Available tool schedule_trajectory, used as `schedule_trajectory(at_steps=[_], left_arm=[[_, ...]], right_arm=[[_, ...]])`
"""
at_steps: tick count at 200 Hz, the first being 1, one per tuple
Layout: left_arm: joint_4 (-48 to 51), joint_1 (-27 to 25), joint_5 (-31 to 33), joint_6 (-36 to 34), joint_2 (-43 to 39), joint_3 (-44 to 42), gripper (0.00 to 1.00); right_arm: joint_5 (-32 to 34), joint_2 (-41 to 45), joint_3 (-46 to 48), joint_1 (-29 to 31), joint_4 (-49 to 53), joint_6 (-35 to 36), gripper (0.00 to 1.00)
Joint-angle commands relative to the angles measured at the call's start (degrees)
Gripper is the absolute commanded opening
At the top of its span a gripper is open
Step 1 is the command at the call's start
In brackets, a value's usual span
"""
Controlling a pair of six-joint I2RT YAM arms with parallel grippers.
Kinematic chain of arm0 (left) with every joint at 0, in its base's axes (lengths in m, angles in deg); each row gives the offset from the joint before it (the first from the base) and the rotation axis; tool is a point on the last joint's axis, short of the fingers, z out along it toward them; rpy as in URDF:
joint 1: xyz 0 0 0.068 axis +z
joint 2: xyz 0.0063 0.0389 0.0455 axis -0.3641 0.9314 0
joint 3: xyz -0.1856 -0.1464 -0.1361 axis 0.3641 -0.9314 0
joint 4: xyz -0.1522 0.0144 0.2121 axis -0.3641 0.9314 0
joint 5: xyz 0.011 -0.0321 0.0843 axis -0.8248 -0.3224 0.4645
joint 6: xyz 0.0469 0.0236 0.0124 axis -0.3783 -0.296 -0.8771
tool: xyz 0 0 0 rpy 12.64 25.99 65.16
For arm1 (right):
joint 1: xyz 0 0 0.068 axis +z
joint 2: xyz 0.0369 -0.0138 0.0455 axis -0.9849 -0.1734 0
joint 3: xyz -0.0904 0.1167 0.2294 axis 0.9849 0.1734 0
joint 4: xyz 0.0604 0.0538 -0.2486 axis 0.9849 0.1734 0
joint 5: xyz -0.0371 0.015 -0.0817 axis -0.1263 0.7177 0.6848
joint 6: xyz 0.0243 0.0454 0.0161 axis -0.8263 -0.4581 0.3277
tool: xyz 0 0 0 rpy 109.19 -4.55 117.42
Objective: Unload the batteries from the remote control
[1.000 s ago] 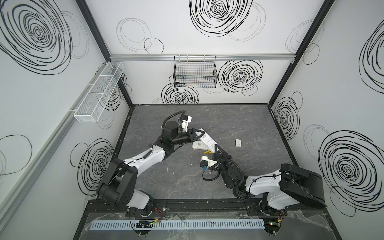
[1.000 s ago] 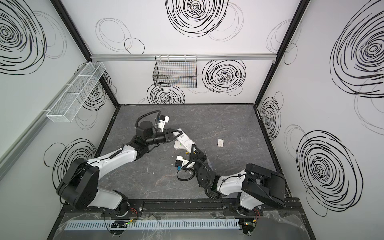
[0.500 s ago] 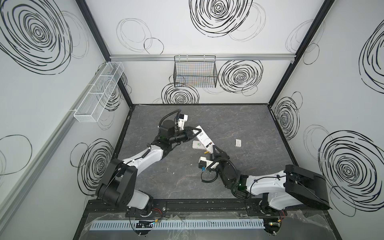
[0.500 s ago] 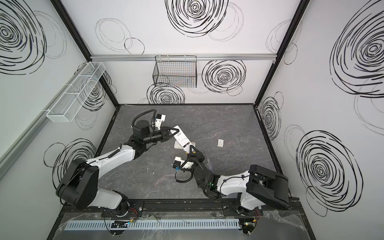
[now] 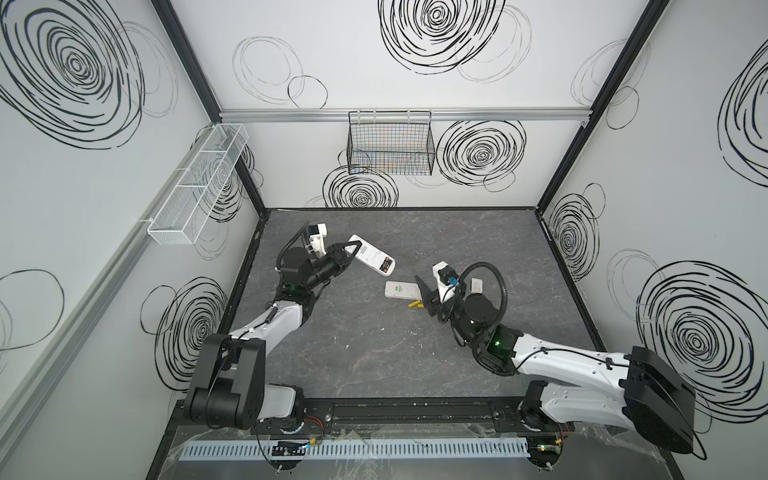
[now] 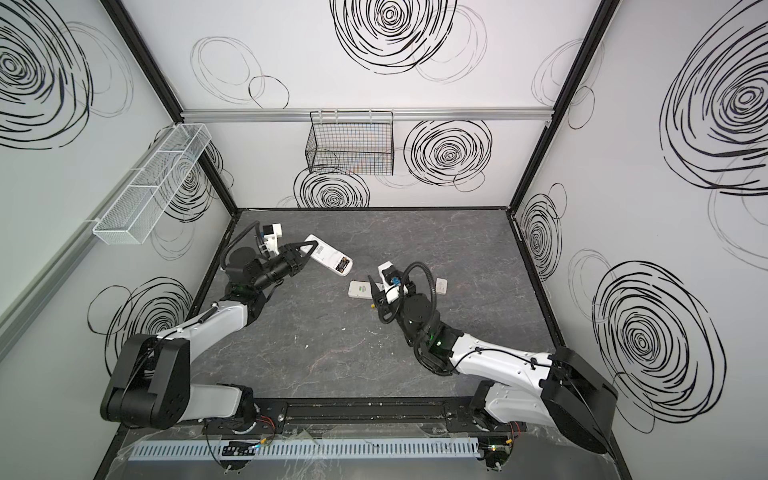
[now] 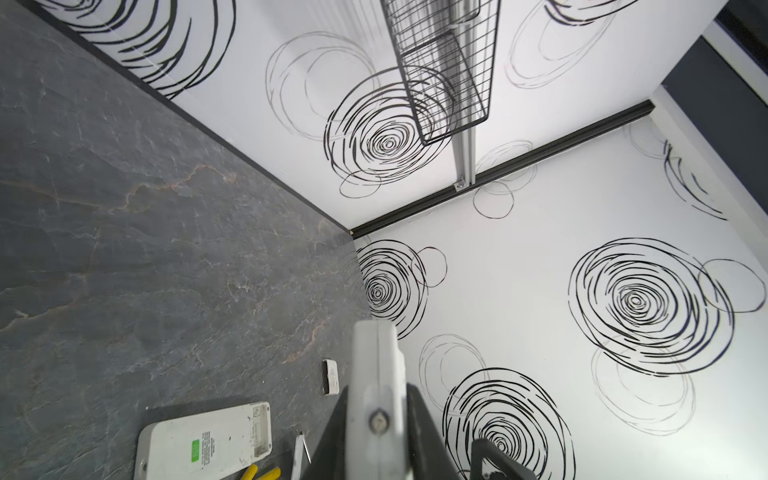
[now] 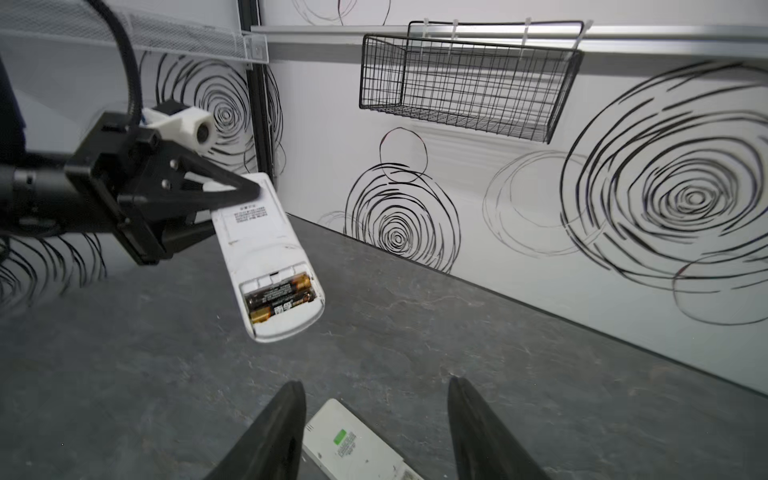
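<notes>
L pincer (image 5: 348, 253) clamps raised remote (image 8: 266, 249); black batteries (image 8: 279, 297) in its open bay, near flat remote (image 5: 401, 289). Yellow batteries (image 5: 413, 305) out, beside flat remote; R pincer (image 8: 374, 384) over its end, parted, empty. Step: 2nd unload. Next, prob.: R pinches black pair out.

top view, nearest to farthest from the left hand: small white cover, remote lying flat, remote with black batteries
1. remote with black batteries, gripped in the left hand, raised at the left.
2. remote lying flat, mid-table.
3. small white cover, toward the right.
</notes>
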Motion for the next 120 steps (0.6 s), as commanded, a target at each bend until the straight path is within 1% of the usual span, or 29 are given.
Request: schedule_trajectory(at_steps=[1, 11, 35, 50, 70, 103, 120], left_arm=[[-12.26, 1.20, -1.56, 3.35, -2.00, -0.96, 0.09], [-11.82, 1.30, -1.42, 3.39, -2.09, -0.96, 0.09], [-10.73, 1.05, -1.27, 2.43, -2.18, -1.05, 0.09], [-10.51, 1.13, -1.39, 2.53, -2.09, -0.99, 0.09], [-10.27, 0.95, -1.46, 1.84, -2.01, -0.88, 0.09], [-9.48, 0.95, -1.56, 1.02, -1.75, -0.70, 0.10], [-9.14, 0.86, -1.47, 0.65, -1.70, -0.78, 0.10]], right_arm=[[-11.11, -1.05, -3.74, -3.40, 3.60, -24.09, 0.58], [-12.05, -1.46, -4.82, -4.08, 3.60, -26.24, 0.57], [-12.44, -1.80, -6.33, -5.45, 5.20, -25.91, 0.57], [-13.63, -1.38, -6.91, -7.19, 7.71, -27.45, 0.58], [-15.33, -0.75, -5.75, -9.40, 8.72, -30.05, 0.56], [-14.92, 0.54, -4.51, -12.22, 14.97, -31.52, 0.56], [-15.06, 1.64, -2.60, -13.43, 15.26, -31.94, 0.56]])
